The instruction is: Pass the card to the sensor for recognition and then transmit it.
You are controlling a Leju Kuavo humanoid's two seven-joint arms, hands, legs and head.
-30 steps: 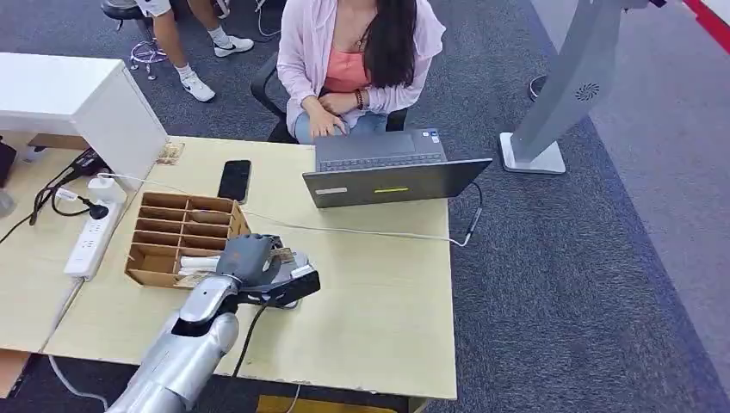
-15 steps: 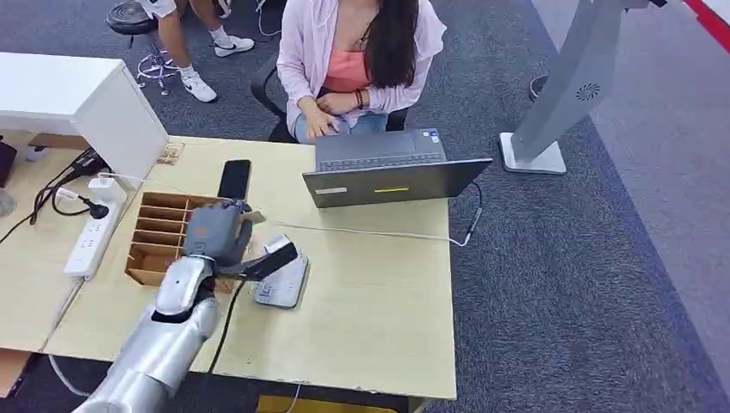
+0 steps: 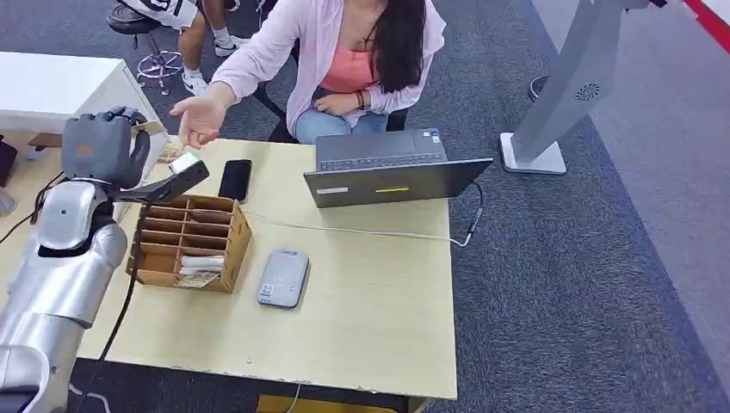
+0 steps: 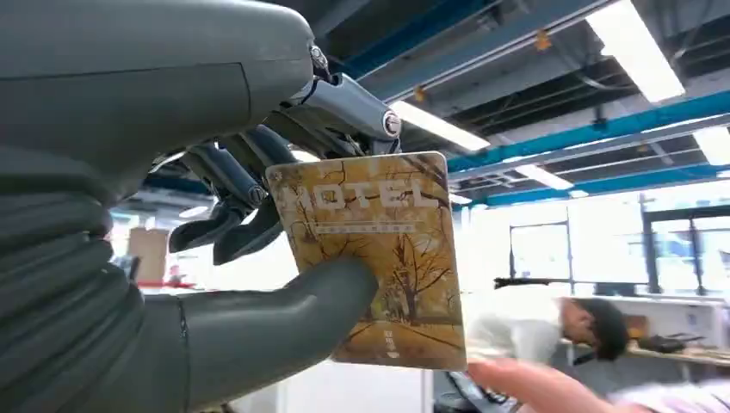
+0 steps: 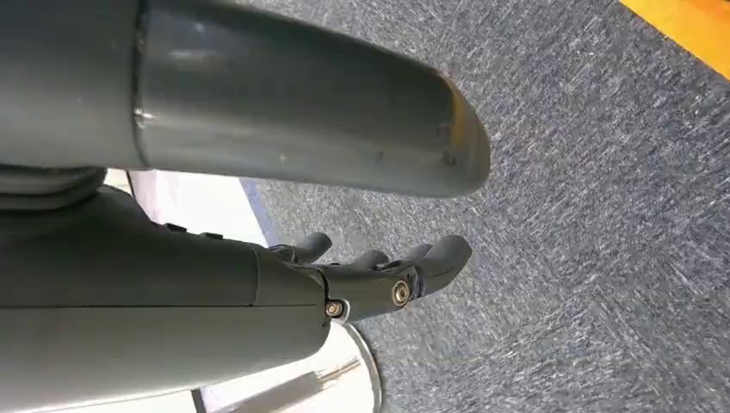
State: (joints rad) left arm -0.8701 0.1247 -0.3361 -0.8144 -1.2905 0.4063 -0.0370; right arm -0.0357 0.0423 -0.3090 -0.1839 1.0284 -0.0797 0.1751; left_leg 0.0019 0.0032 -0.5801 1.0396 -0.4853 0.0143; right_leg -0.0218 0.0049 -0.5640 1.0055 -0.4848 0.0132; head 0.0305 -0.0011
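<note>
Grey left hand (image 4: 207, 284), nearest my wrist camera, pinches the hotel card (image 4: 379, 258) between thumb and fingers. My right hand (image 5: 370, 275) hangs over carpet, fingers loosely extended, holding nothing. Landmark: the wooden organiser (image 3: 185, 241). Beside it lies the sensor (image 3: 283, 277); a second ago the card hovered over it, and now the left hand is raised behind the organiser, so recognition is probably done. Beyond the organiser, a person's open palm (image 3: 200, 119) waits: handover is next.

Sensor (image 3: 282, 278) on table (image 3: 370, 318), right of organizer (image 3: 185, 241).
</note>
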